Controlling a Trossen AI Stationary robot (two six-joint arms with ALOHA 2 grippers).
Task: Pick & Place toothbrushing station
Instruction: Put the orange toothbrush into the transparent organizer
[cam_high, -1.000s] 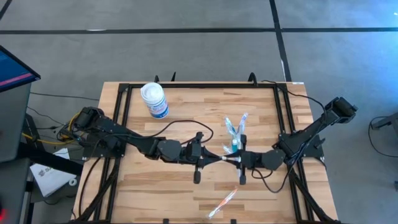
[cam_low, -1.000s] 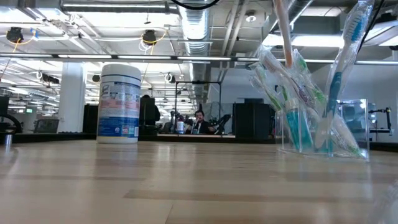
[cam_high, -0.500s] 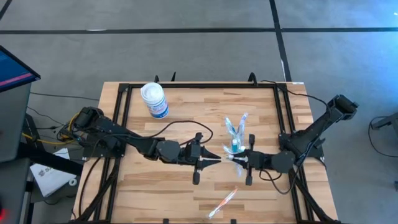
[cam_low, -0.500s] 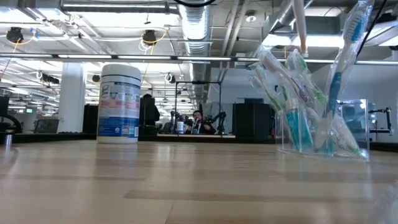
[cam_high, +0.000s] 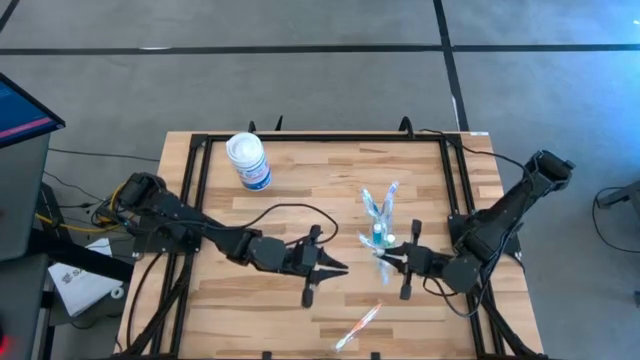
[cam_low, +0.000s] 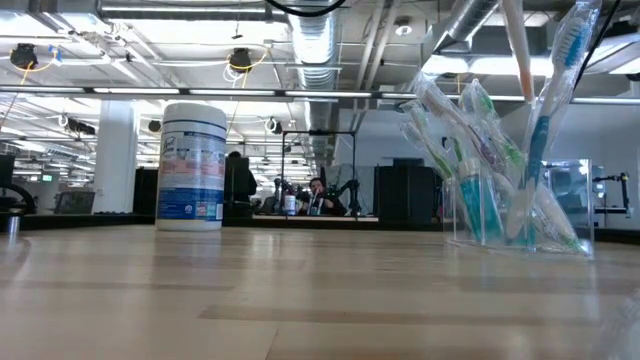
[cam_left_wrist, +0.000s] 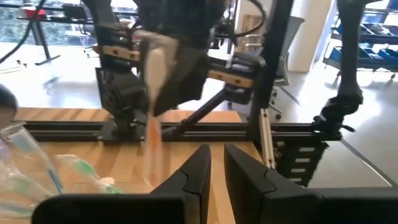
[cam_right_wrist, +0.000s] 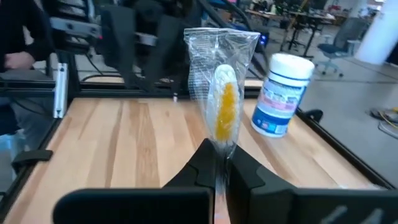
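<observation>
canister: white wipes canister (cam_high: 247, 160) with blue label stands at the far left of the counter (cam_high: 300, 170), same spot as a second ago, no part in the job.
left end effector: left end effector (cam_high: 335, 267) sits high over mid counter; a second ago it met the right one nose to nose, now it has backed off toward its own side. Fingers a narrow slit apart in its wrist view, nothing between them.
change: looks like a handover just done, left let go, right took the brush.
right end effector: right end effector (cam_right_wrist: 219, 163) clamped tight on a wrapped orange toothbrush (cam_right_wrist: 225, 109), brush standing up out of the fingers; it has slid away to the right.
cup: clear plastic cup (cam_high: 379, 235) with blue and green toothbrushes (cam_high: 378, 207) and a teal tube, just beyond the right end effector, unmoved.
loose brush: one more wrapped pink-orange toothbrush (cam_high: 358, 327) lies flat near the front edge, not yet picked.
meaning: held brush likely goes into the cup next; loose one still left.
</observation>
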